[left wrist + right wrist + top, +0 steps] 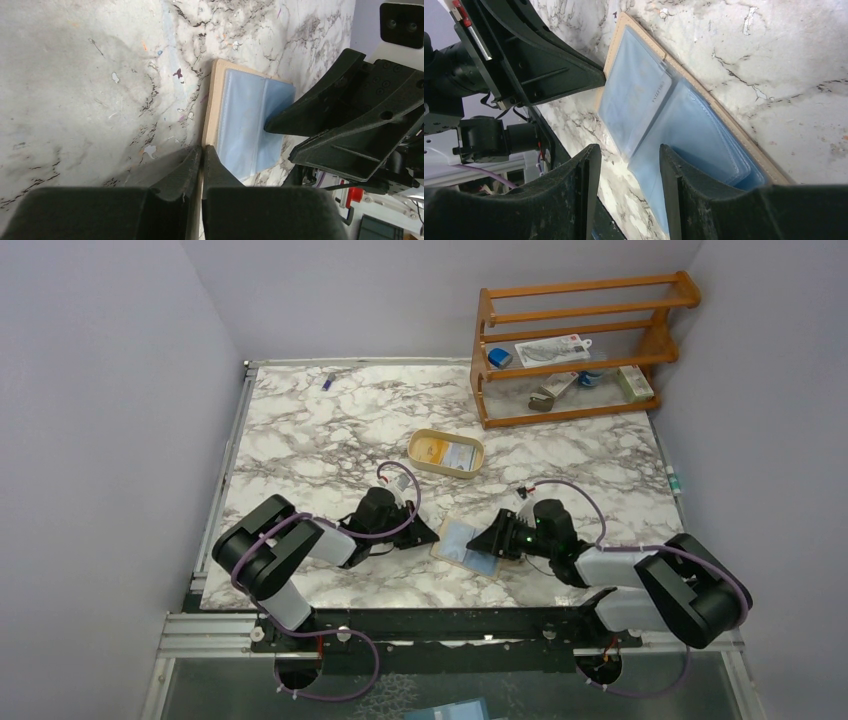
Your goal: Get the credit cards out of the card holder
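Note:
The card holder (463, 540) lies open on the marble between my two grippers, beige rim around pale blue plastic sleeves. My left gripper (202, 148) is shut on its beige edge (214, 100), at the holder's left side. Over the holder's right half my right gripper (629, 150) is open; one finger (684, 185) rests over the blue sleeve (704, 120) and the other is over bare table. A bluish-white credit card (636, 95) shows inside the far sleeve. In the oval tan tray (446, 452) lie a yellow-orange card (433, 448) and a bluish-white one (462, 456).
A wooden rack (575, 345) with small items stands at the back right. A little purple object (327, 381) lies near the back left edge. The tray sits just beyond the holder, toward the table's middle.

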Controlling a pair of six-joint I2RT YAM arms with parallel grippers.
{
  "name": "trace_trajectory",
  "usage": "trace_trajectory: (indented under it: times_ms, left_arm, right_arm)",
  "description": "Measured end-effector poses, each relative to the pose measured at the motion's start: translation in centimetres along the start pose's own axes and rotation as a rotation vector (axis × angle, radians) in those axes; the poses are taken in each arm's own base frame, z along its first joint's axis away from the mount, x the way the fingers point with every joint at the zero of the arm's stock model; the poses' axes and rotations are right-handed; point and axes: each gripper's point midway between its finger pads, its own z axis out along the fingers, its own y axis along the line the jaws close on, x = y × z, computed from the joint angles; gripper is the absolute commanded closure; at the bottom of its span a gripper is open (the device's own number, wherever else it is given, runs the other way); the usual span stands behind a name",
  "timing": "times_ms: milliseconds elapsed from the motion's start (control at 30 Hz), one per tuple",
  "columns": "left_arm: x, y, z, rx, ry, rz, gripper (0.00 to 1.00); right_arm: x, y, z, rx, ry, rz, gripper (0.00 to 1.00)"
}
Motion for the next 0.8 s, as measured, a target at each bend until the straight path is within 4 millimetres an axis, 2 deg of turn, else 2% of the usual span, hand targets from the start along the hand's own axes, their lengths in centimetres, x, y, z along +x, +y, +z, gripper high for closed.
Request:
trace_trajectory:
  times_ms: [200,800]
  left_arm:
    - [-0.1,-0.1,0.1,0.011,-0.001,0.0,1.0]
    - [0.6,-0.2,-1.2,0.009,0.0,-0.031,1.0]
  right_arm:
    - [0.0,0.3,0.2,-0.023,0.007,-0.006,0.39]
    - [-0.3,1.1,1.3,-0.042,0.052,0.006,0.38]
